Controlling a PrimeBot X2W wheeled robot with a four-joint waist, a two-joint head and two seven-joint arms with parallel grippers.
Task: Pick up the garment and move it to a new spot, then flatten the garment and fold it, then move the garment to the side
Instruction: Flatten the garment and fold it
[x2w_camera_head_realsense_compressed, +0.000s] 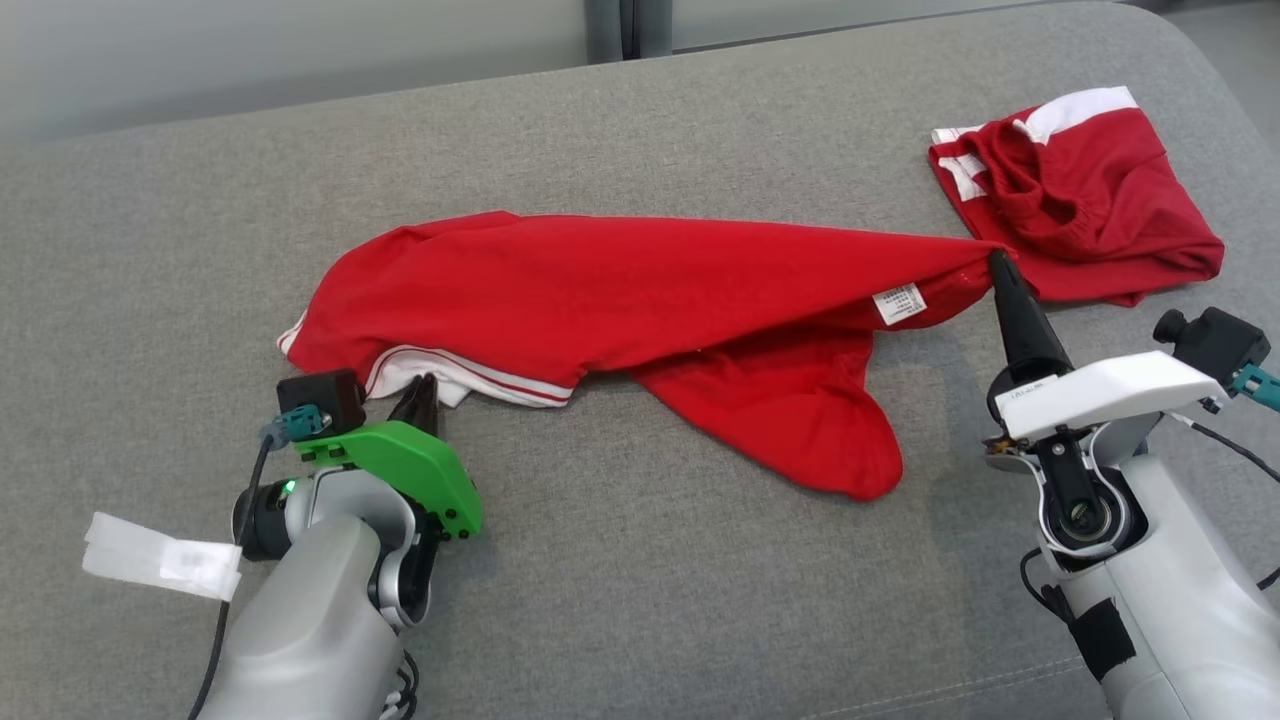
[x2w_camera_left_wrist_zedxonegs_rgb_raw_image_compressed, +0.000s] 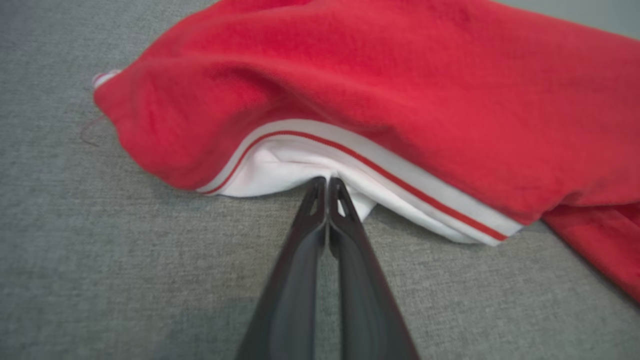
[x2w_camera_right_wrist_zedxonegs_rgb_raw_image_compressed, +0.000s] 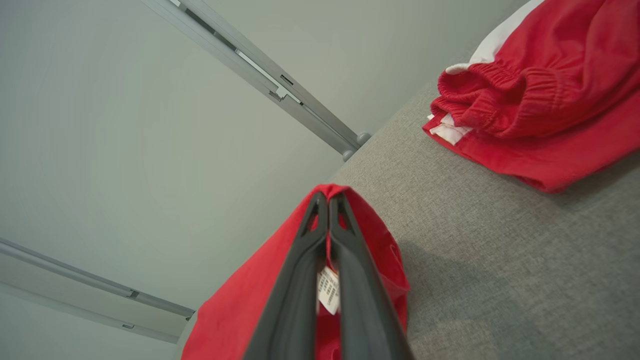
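Observation:
A red garment (x2w_camera_head_realsense_compressed: 640, 290) with white, red-striped trim lies stretched across the grey cushion. My left gripper (x2w_camera_head_realsense_compressed: 421, 386) is shut at its left end, the tips pinching the white trim (x2w_camera_left_wrist_zedxonegs_rgb_raw_image_compressed: 295, 170); in the left wrist view the left gripper (x2w_camera_left_wrist_zedxonegs_rgb_raw_image_compressed: 327, 181) has both fingers pressed together at the fabric's edge. My right gripper (x2w_camera_head_realsense_compressed: 998, 262) is shut on the garment's right corner and holds it raised off the cushion, pulling the cloth taut. In the right wrist view the right gripper (x2w_camera_right_wrist_zedxonegs_rgb_raw_image_compressed: 328, 196) clamps red cloth (x2w_camera_right_wrist_zedxonegs_rgb_raw_image_compressed: 370, 235), with a white care label (x2w_camera_right_wrist_zedxonegs_rgb_raw_image_compressed: 328, 290) between the fingers.
A second red piece of clothing (x2w_camera_head_realsense_compressed: 1080, 200) with white bands and an elastic waistband lies folded at the back right, close behind the right gripper, seen also as red clothing (x2w_camera_right_wrist_zedxonegs_rgb_raw_image_compressed: 540, 110). The grey cushion (x2w_camera_head_realsense_compressed: 640, 600) stretches bare toward me. A pale wall (x2w_camera_right_wrist_zedxonegs_rgb_raw_image_compressed: 125, 125) rises behind.

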